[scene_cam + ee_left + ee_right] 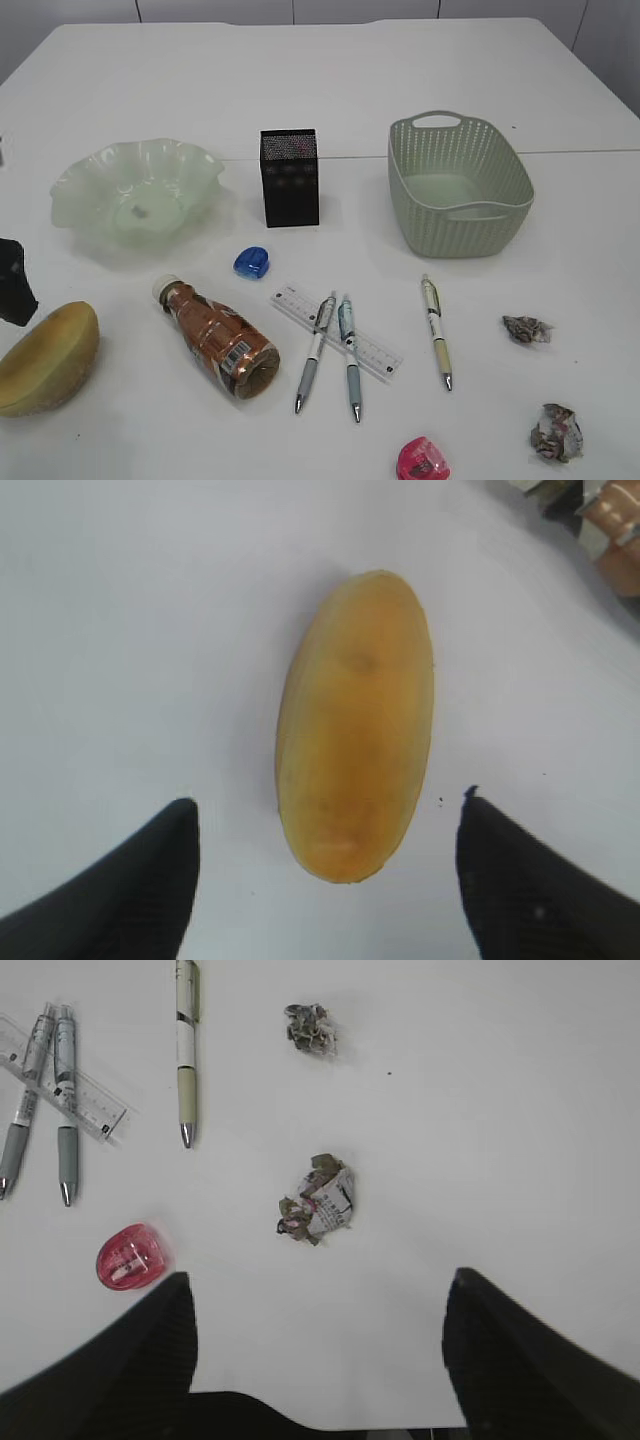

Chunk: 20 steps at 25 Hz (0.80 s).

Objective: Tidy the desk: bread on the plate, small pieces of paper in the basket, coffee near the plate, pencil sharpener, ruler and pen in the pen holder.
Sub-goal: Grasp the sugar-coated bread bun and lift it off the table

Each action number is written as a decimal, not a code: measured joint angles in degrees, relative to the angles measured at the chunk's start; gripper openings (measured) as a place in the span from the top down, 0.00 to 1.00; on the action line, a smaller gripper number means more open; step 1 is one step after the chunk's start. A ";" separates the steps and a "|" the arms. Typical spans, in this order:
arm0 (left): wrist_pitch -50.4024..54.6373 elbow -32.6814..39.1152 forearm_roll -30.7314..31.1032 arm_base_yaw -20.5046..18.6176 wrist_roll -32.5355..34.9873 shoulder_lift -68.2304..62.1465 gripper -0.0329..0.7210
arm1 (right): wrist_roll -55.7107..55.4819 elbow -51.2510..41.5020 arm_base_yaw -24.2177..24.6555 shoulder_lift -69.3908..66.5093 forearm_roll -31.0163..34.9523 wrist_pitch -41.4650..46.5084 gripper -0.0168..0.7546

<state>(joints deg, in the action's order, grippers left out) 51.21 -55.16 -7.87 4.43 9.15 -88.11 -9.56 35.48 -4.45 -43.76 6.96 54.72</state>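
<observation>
The bread [355, 725], a long golden loaf, lies on the table at the front left [48, 358]. My left gripper [328, 802] is open, its fingers either side of the loaf's near end with a gap on both sides. The green wavy plate [135, 195] is behind it. The coffee bottle [220, 338] lies on its side. A blue pencil sharpener [253, 262], a pink one [130, 1257], a clear ruler [337, 332] and three pens [435, 330] lie in the middle. Two crumpled papers [318, 1200] [310, 1028] lie ahead of my open, empty right gripper [320, 1285].
The black mesh pen holder [290, 177] stands at the back centre. The green basket [458, 185] sits to its right, with nothing in it. Two pens [349, 356] lie across the ruler. The table's near edge runs under the right gripper.
</observation>
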 joint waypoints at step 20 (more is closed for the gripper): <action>-7.97 -0.46 0.26 4.36 4.53 -12.69 0.07 | 0.00 0.00 0.00 -0.05 0.65 -2.81 0.25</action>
<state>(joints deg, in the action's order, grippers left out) 43.24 -55.62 -7.61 8.79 13.68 -100.80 -9.56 35.48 -4.45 -43.81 7.61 51.91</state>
